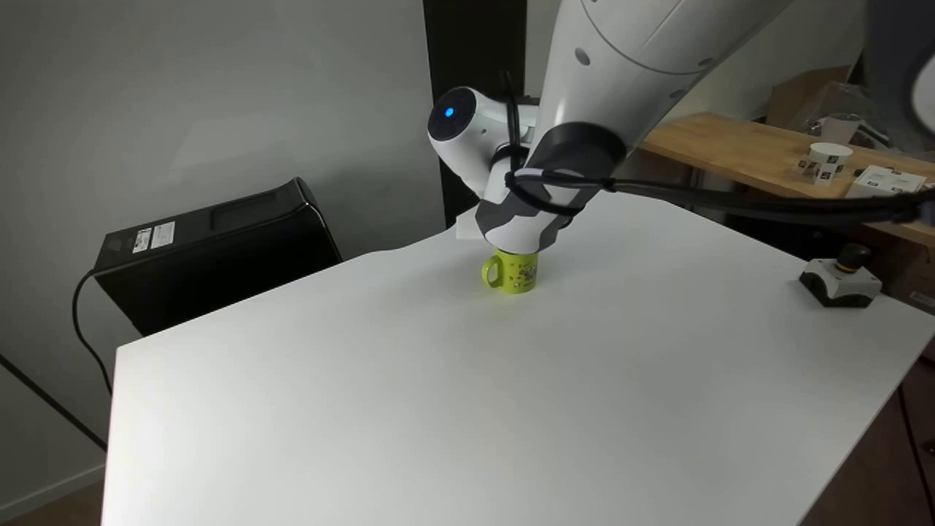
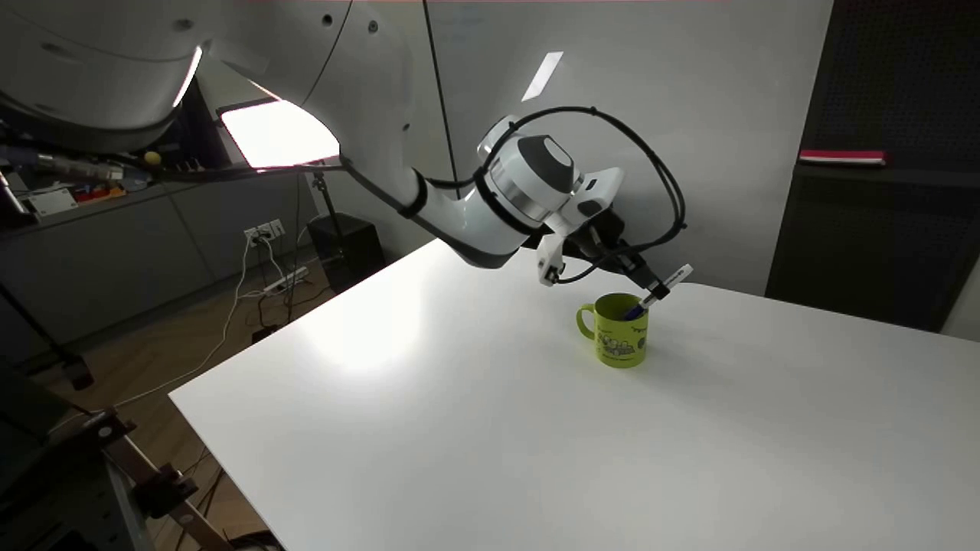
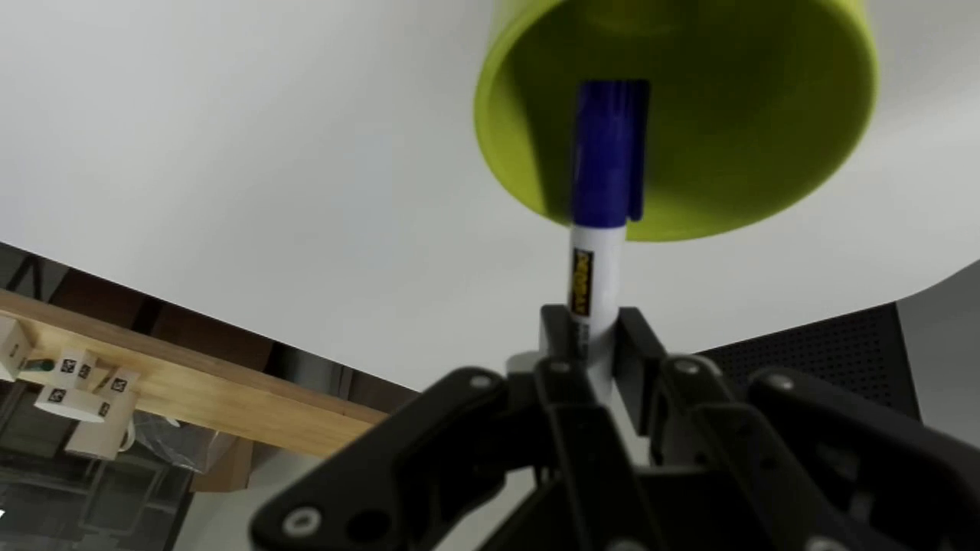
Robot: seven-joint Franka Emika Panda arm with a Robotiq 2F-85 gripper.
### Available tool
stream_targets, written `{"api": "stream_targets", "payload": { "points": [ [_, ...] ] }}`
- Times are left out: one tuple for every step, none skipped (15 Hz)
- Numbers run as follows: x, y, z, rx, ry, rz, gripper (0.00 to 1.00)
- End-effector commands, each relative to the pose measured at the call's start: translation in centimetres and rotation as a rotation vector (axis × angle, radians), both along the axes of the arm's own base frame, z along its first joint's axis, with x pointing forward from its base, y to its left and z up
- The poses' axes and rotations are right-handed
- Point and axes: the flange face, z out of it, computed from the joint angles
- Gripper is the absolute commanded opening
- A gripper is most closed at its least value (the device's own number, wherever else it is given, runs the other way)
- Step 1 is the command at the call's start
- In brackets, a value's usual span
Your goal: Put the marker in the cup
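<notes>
Black fingers point(image 3: 641, 348) clamp the marker point(image 3: 598, 237) mid-length, its far, capped end aimed into the cup point(image 2: 619, 338) (presumably so release drops it in).

arm point(image 1: 592, 95): in an exterior view it hides the marker point(image 3: 602, 207), the gripper point(image 3: 598, 340) and part of the cup point(image 1: 517, 276); cropped at the top in both exterior views
marker: near end hidden by the gripper in the wrist view, lettering blurred
gripper: blurred in the wrist view, cropped by the bottom edge
cup: cropped at the wrist view's top; print too small to read
table point(image 2: 459, 428): cropped at the bottom in both exterior views
box point(image 1: 226, 252): base hidden by the table, stickers point(image 1: 162, 234) too small to read
</notes>
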Motion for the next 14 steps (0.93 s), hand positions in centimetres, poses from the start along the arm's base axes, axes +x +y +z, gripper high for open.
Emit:
{"api": "stream_targets", "payload": {
  "points": [
    [0.69, 0.23, -0.54, 0.027, 0.009, -0.041, 0.04],
    [0.7, 0.32, -0.68, 0.031, 0.017, -0.043, 0.04],
    [0.71, 0.38, -0.76, 0.033, 0.023, -0.044, 0.04],
    [0.78, 0.43, -0.82, 0.036, 0.025, -0.045, 0.04],
    [0.84, 0.43, -0.84, 0.035, 0.025, -0.046, 0.04],
    [0.9, 0.42, -0.86, 0.033, 0.026, -0.045, 0.04],
    [0.98, 0.38, -0.84, 0.028, 0.024, -0.044, 0.04],
    [1.04, 0.32, -0.81, 0.026, 0.025, -0.046, 0.04],
    [1.1, 0.26, -0.76, 0.021, 0.023, -0.046, 0.04],
    [1.15, 0.22, -0.74, 0.016, 0.022, -0.047, 0.04],
    [1.18, 0.18, -0.7, 0.017, 0.024, -0.055, 0.04],
    [1.12, 0.19, -0.68, 0.026, 0.038, -0.062, 0.04],
    [1.16, 0.17, -0.67, 0.024, 0.038, -0.066, 0.04],
    [1.09, 0.24, -0.68, 0.026, 0.046, -0.065, 0.04]
  ]
}}
